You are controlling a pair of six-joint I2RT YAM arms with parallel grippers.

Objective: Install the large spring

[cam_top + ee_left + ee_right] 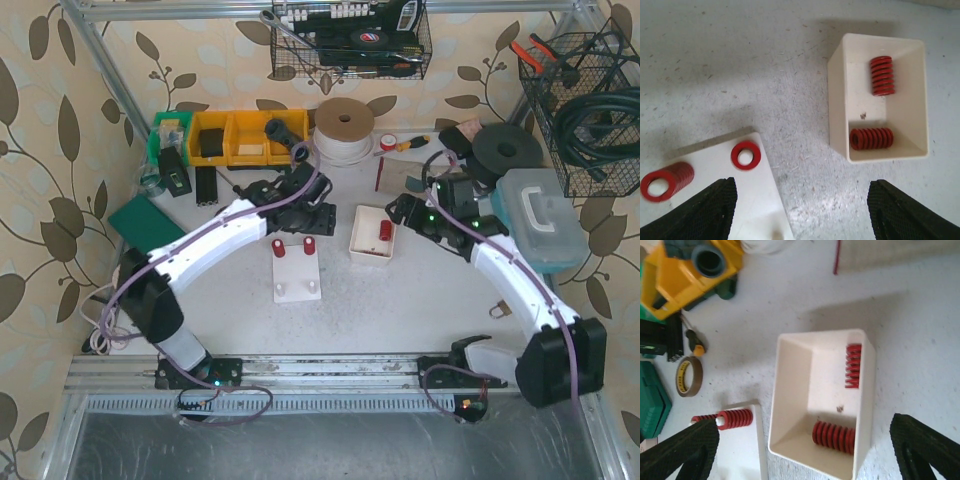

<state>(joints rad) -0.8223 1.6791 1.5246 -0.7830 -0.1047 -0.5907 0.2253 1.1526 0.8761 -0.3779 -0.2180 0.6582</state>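
Near pegs (283, 292): two stand bare at the 6 o'clock end of the base plate (297, 270). These seats are free for a coil.
Base plate: lies flat on the surface (400, 320), pegs pointing up so that coils can be loaded from above.
Fitted springs (279, 247): two red coils stand upright over the plate's 12 o'clock pegs, which keep them vertical.
Parts box (356, 245): sits at 2 o'clock of the plate, just beside it and not touching. Its open top allows a pick from above.
Large spring (871, 138): judged to be the thicker of the two coils in the box. It lies loose on its side against an end wall.
Thinner coil (882, 75): lies on its side, apart from the large spring.
Left tool (802, 186): spread and empty. It hangs over bare surface between plate and box.
Right tool (805, 422): spread wide and empty. It is poised over the box, in a stance suited to straddling a coil.
Yellow bins (235, 137): at 11 o'clock, well apart; storage only.
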